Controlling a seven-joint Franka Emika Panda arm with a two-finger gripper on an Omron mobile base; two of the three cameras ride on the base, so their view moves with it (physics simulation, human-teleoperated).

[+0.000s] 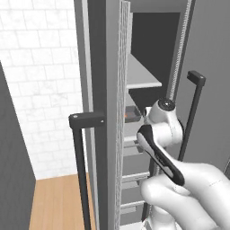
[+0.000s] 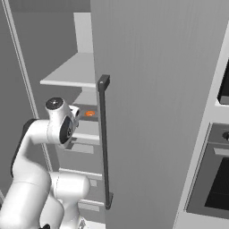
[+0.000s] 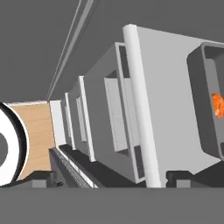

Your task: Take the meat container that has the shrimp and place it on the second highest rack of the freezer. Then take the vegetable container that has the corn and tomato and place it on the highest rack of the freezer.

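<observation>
I judge the first half of my task done: the meat container [image 3: 210, 109] sits on a freezer [image 2: 147, 67] shelf with the shrimp [image 3: 217, 105] inside it, and nothing is in my grip. Whether that shelf is the second highest rack I cannot confirm, though one pale shelf [image 1: 141, 76] hangs above it. My end effector [image 3: 111, 177] is spread wide and empty, near the shelf's front edge. The vegetable run is all left to do.

Working rightward from the freezer's left door handle [image 1: 81, 166]: the open door edge, the shelves, then the drawers [image 3: 118, 122] below the tray. Right of the freezer stands the black oven [image 2: 214, 179]. The open left door narrows my way out.
</observation>
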